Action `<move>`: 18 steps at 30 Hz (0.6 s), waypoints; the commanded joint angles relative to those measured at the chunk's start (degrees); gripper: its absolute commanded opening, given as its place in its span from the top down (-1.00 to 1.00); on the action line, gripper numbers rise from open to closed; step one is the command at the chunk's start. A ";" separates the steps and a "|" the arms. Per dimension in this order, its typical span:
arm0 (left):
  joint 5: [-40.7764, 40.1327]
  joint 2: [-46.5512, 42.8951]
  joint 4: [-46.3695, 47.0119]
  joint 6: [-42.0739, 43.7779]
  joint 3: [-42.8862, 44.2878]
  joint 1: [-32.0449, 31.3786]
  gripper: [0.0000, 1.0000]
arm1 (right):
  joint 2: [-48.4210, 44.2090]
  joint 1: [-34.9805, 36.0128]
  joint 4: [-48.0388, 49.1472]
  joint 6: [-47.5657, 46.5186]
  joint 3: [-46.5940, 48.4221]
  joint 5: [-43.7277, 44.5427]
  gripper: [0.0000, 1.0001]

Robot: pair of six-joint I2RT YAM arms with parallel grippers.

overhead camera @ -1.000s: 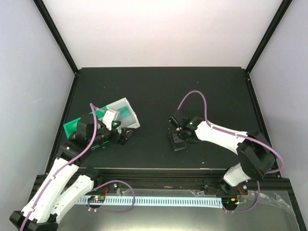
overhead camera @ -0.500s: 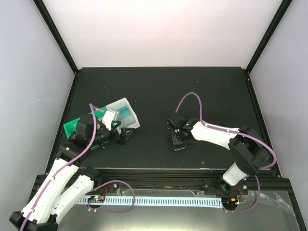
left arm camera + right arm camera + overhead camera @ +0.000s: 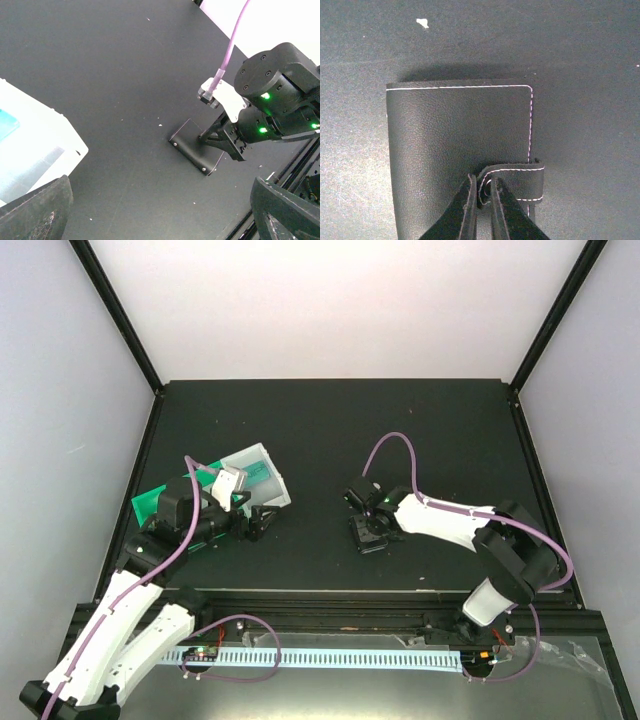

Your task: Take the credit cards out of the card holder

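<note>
The card holder is a black leather fold with white stitching and lies closed and flat on the black table. It shows too in the top view and in the left wrist view. My right gripper is shut on the holder's small strap tab at its right edge. My left gripper hangs open over bare table, left of the holder and beside the white bin. A teal card lies inside that bin. No card shows at the holder.
A white open bin lies tilted at the left, half over a green tray. The bin's corner fills the left of the left wrist view. The table's front rail runs by the arm bases.
My right wrist has shifted slightly left over the holder, and its fingers have narrowed onto the strap tab. The left arm and the bin have not moved.
</note>
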 commanded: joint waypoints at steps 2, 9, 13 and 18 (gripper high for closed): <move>-0.97 -0.54 -0.22 0.36 0.01 0.42 -0.98 | 1.09 0.59 0.50 0.39 -0.21 0.25 0.98; -3.57 -0.52 -0.72 -0.29 0.05 0.42 -0.98 | 0.27 1.02 0.76 0.44 -0.22 -0.38 0.98; -4.13 -0.17 -0.78 -0.52 0.03 0.42 -0.98 | -2.97 1.03 1.82 0.86 -0.47 -1.48 0.98; -5.11 0.44 -1.08 -1.31 -0.07 0.42 -0.98 | -9.03 1.02 5.00 1.45 -2.27 -3.96 0.98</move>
